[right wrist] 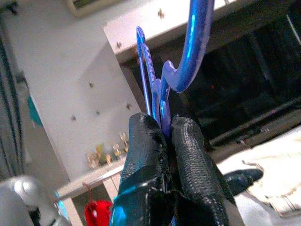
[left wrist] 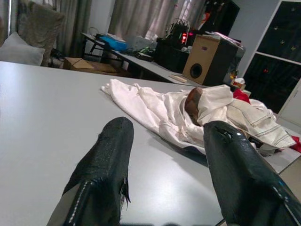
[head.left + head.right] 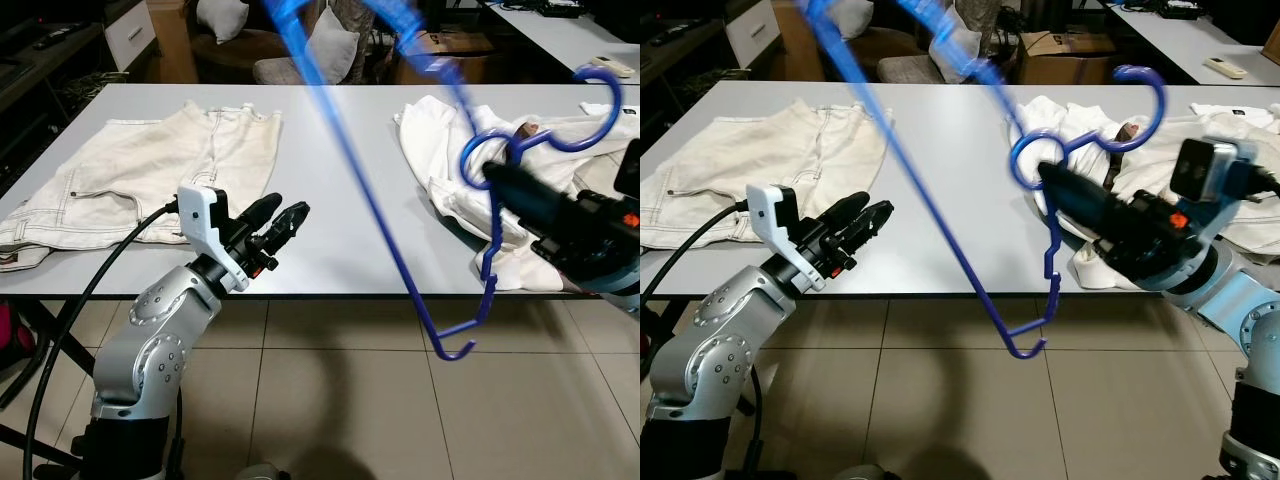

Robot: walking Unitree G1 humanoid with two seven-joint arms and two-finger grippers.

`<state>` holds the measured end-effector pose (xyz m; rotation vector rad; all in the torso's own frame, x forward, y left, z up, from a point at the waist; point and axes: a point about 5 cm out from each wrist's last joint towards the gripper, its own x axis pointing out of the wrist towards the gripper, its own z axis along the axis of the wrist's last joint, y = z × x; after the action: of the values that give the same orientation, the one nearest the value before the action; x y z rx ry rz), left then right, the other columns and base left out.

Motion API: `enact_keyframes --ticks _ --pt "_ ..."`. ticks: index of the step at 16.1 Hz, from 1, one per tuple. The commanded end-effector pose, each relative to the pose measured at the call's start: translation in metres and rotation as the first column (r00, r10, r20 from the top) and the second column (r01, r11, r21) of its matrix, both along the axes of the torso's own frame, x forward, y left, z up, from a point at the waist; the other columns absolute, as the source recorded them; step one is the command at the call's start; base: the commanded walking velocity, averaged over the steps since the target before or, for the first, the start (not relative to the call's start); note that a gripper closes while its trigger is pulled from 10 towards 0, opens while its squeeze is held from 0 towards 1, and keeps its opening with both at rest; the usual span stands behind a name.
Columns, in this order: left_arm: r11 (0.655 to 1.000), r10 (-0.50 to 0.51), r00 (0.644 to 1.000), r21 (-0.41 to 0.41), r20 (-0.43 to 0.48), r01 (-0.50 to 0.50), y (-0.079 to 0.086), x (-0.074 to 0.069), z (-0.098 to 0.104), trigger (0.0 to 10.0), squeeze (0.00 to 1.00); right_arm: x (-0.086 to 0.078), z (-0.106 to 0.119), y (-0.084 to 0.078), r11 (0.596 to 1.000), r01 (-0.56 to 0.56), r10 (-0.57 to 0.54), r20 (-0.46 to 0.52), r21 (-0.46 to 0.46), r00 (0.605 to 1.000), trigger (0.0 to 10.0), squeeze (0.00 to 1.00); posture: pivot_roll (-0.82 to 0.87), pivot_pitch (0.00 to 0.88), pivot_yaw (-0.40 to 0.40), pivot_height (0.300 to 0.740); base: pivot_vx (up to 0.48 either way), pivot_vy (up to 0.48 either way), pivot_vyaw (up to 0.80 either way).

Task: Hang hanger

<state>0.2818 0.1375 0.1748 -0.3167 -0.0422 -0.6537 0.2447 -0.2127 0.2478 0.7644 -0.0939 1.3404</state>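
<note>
My right gripper pinched the blue hanger mid-frame; left gripper gaped empty. I judged steadying the swing best.

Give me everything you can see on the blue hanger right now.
The blue hanger looks like thin glossy plastic: an open hook at one end, loops at the neck, long slim arms with a notched, hooked tip hanging past the table edge. It is off the table, tilted, blurred in places. The right gripper fingers are shut on its neck.
</note>
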Motion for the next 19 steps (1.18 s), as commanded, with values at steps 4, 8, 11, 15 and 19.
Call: enact_keyframes --ticks 4,8,11,15,19 --pt "0.999 -0.026 1.0 0.02 0.009 0.025 0.006 -0.006 0.0 10.0 0.0 0.004 -0.015 -0.008 0.999 0.051 -0.051 -0.068 0.01 0.996 10.0 0.0 -0.04 0.0 0.017 0.74 0.0 0.0 0.0" --pt "0.934 0.235 0.972 0.272 0.021 -0.232 0.045 -0.005 -0.011 10.0 0.0 0.013 -0.029 0.013 0.824 0.406 -0.405 0.09 -0.395 0.91 10.0 0.0 -0.02 0.0 0.001 0.74 0.0 0.0 0.0" --pt "0.864 0.276 0.958 0.417 0.076 -0.282 0.054 -0.001 -0.012 10.0 0.0 0.023 -0.042 0.016 0.536 0.628 -0.624 0.236 -0.564 0.745 10.0 0.0 -0.03 0.0 0.012 0.74 0.0 0.0 0.0" --pt "0.834 0.318 0.942 0.44 0.108 -0.333 0.047 0.015 -0.01 10.0 0.0 0.026 -0.06 0.025 0.273 0.77 -0.821 0.276 -0.577 0.499 10.0 0.0 -0.06 0.0 0.045 0.74 0.0 0.387 0.0" --pt "0.84 0.342 0.933 0.409 0.108 -0.356 0.04 0.021 -0.01 10.0 0.0 0.02 -0.08 0.043 0.167 0.783 -0.87 0.284 -0.599 0.402 10.0 0.0 -0.06 0.0 0.046 0.74 0.0 0.374 0.0"
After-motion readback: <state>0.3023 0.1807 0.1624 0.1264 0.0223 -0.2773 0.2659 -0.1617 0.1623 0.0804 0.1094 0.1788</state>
